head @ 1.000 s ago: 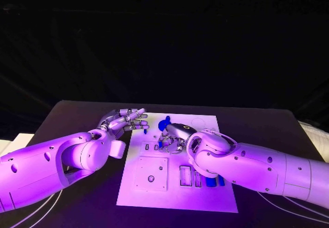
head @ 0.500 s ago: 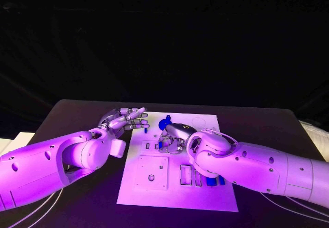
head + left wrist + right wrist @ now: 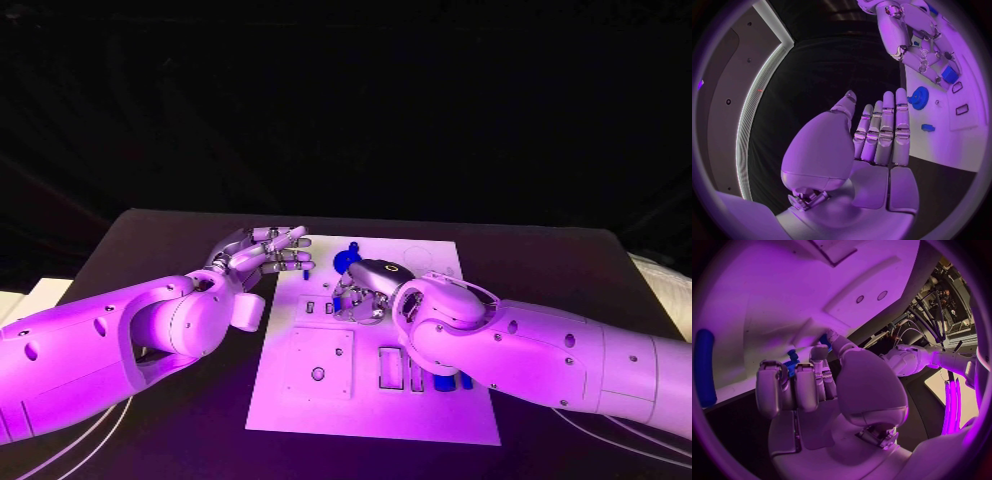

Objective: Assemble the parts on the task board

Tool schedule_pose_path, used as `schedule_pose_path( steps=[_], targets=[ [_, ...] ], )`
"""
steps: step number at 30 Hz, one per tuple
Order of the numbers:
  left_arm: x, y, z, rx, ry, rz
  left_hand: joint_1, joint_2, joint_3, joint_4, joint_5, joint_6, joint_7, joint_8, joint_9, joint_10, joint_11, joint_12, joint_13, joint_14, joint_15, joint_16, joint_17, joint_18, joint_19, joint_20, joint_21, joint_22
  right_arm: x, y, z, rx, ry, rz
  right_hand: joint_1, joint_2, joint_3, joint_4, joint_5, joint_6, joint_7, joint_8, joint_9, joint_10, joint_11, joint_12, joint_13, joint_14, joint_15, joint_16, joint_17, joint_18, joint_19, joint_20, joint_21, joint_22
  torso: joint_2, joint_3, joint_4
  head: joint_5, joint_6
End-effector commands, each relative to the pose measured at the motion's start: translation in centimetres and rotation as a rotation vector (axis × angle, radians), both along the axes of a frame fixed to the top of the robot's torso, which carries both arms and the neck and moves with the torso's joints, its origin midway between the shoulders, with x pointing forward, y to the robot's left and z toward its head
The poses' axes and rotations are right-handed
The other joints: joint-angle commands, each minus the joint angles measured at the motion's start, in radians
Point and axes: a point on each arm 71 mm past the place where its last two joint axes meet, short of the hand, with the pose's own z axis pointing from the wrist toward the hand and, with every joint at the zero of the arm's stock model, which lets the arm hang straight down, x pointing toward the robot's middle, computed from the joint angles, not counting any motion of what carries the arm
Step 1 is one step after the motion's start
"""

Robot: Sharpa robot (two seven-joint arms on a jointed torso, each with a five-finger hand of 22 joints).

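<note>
Under right hand (image 3: 366, 288): blue part (image 3: 346, 262), fingers curled.

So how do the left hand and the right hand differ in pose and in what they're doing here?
The left hand is flat, fingers straight and together, holding nothing; the right hand has fingers curled around a small blue part. The left hand hovers at the task board's left edge; the right hand is over the board's middle. Both are silver on white arms.

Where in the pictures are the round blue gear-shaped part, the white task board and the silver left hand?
round blue gear-shaped part (image 3: 919, 97): left wrist view, on its toothed face.
white task board (image 3: 375, 415): head view, on its bare near edge.
silver left hand (image 3: 268, 250): head view, on the middle of the hand, fingers straight.
</note>
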Motion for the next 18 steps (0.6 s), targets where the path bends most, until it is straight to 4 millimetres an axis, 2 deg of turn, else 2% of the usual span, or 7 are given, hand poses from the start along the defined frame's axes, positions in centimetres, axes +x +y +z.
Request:
schedule_pose_path(
  steps=[1,12,18],
  targets=[
    [0.0,-0.3,0.1,-0.008,-0.004,-0.023,0.001,0.008,0.002,-0.006,-0.004,0.001,0.001,-0.006,0.000,0.003,0.000,-0.004,-0.001,-0.005,0.004,-0.004,0.001,0.008,0.003,-0.001,-0.003,-0.002,0.0,-0.3,-0.5,-0.028,-0.004,-0.025,-0.001,-0.012,-0.008,0.002,0.004,-0.010,-0.001,-0.005,0.000,-0.010,0.001,-0.009,-0.006,0.053,0.006,-0.008,0.026,0.015,-0.010,0.003,-0.006,0.013,0.000,0.0001,0.0001,-0.001,0.001],
    [0.0,-0.3,0.1,-0.007,-0.003,-0.025,0.001,0.008,0.002,-0.006,-0.004,0.001,0.001,-0.006,0.000,0.003,0.000,-0.004,-0.001,-0.005,0.004,-0.004,0.001,0.008,0.003,-0.001,-0.003,-0.002,-0.1,-0.3,-0.4,-0.006,-0.014,-0.017,-0.021,-0.032,-0.039,0.015,0.015,-0.014,-0.002,-0.003,0.001,-0.011,0.002,-0.010,-0.013,0.053,0.007,-0.013,0.022,0.016,-0.013,0.006,-0.012,0.007,0.000,-0.0001,-0.0004,-0.001,0.001],
    [0.0,-0.3,0.0,-0.003,0.003,-0.024,-0.001,0.009,0.002,-0.010,-0.003,0.001,0.000,-0.008,0.000,0.003,-0.001,-0.006,-0.001,0.004,0.002,-0.001,0.007,0.009,0.010,-0.003,-0.001,0.000,-0.6,-0.5,0.5,0.106,-0.088,-0.015,-0.041,-0.048,-0.084,0.036,0.037,-0.021,-0.002,-0.003,0.002,0.006,0.002,0.022,0.009,0.055,0.007,-0.010,0.029,0.014,-0.004,0.006,-0.008,0.016,0.000,0.0002,0.0006,-0.001,0.002]
  ],
)
